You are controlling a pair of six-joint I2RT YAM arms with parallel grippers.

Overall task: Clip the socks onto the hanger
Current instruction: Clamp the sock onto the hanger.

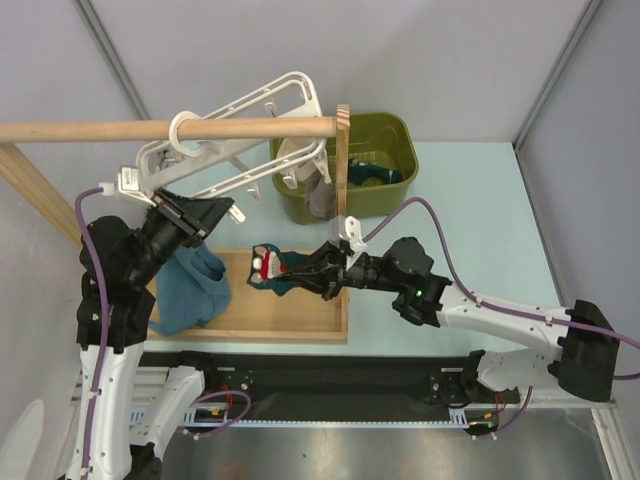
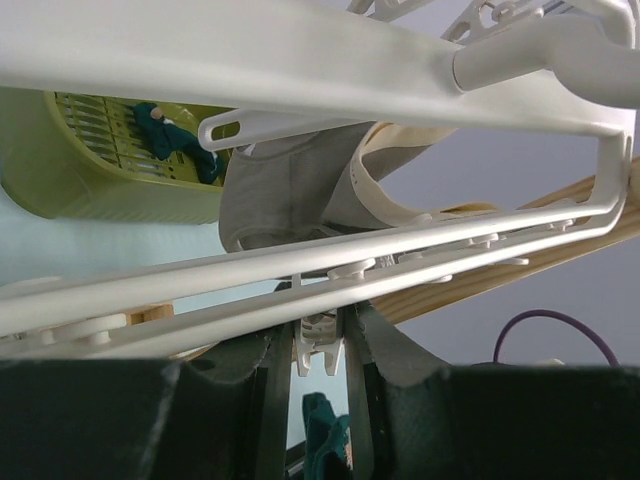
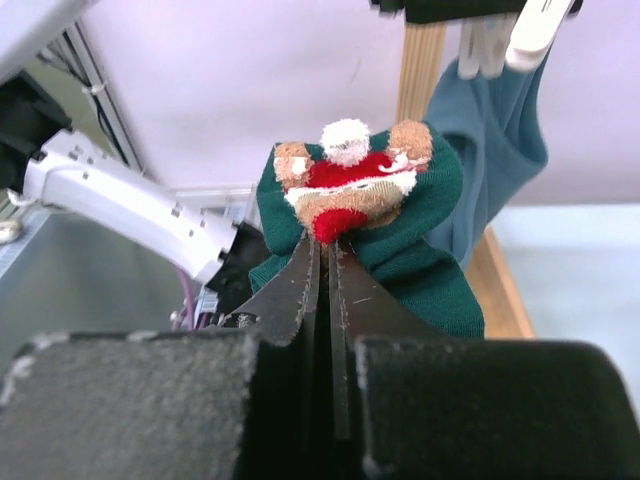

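The white hanger (image 1: 155, 158) hangs by its ring from the wooden rod and fills the left wrist view (image 2: 300, 50). My left gripper (image 1: 222, 213) is raised to its lower bar and shut on a white clip peg (image 2: 320, 345). My right gripper (image 1: 292, 268) is shut on a dark green sock (image 1: 268, 268) by its red-and-white patch (image 3: 345, 175), holding it just right of and below the left gripper. The sock's tip shows under the peg (image 2: 325, 430). A blue-teal sock (image 1: 190, 285) hangs from a clip (image 3: 490, 110). More socks (image 1: 378, 175) lie in the green basket.
The wooden rod (image 1: 150, 129) and post (image 1: 343, 170) stand on a wooden base tray (image 1: 300, 310). The olive-green basket (image 1: 400, 130) sits behind the post. A grey cloth (image 1: 320, 195) hangs from the hanger's far end (image 2: 290, 190).
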